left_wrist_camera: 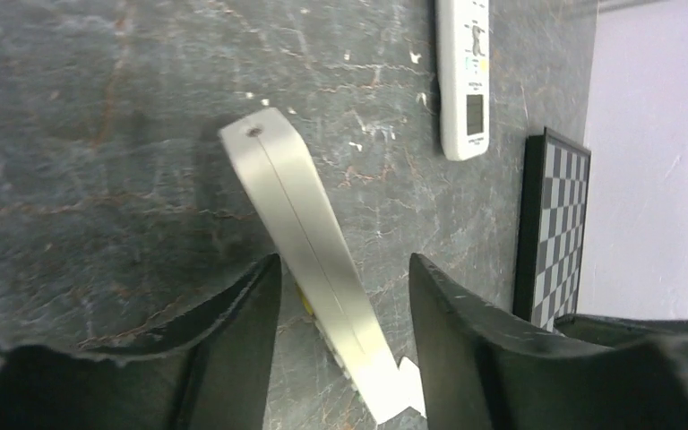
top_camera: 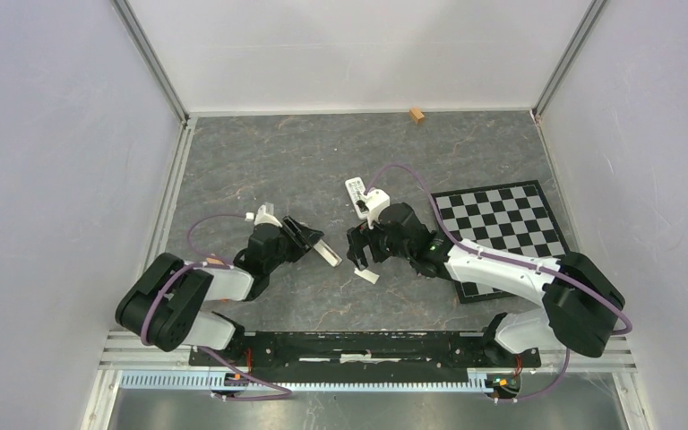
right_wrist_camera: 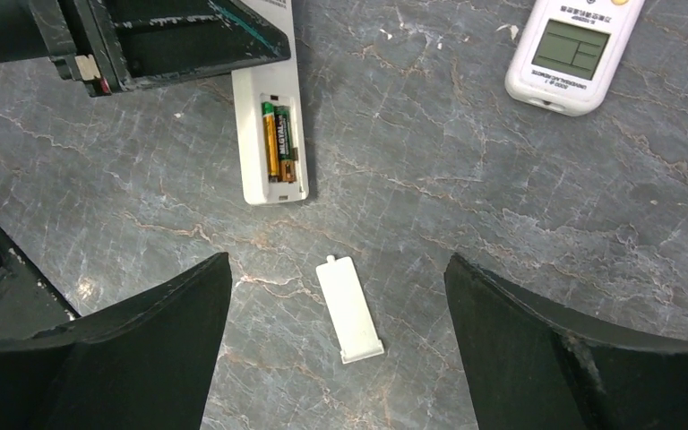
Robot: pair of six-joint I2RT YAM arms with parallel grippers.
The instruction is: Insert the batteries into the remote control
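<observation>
Grey veined tabletop [top_camera: 260, 161] inside white walls [top_camera: 358, 45], with a checkerboard [top_camera: 502, 224] at your right and a small wooden block [top_camera: 417, 115] by the back wall.

Hidden from you: in the right wrist view the far part of the remote control [right_wrist_camera: 249, 152] lies under the left gripper [top_camera: 312, 237]. Its button face is turned down. In the left wrist view its near end is just inside the frame.

Left gripper: jaws part-open, astride the remote. One finger [left_wrist_camera: 242, 331] sits just beside the remote's edge (contact cannot be told). The other stands clear of it, with tabletop showing between, so you have no grip there.

Right gripper [right_wrist_camera: 338, 269]: jaws spread wide, holding nothing, hanging over the loose battery cover [right_wrist_camera: 349, 309].

You can see two batteries [right_wrist_camera: 278, 141] side by side in the remote's open compartment, one gold and one dark, just beyond the right gripper's fingertips. The shorter remote with a display window [right_wrist_camera: 571, 49] lies farther back, apart from the slim one.
</observation>
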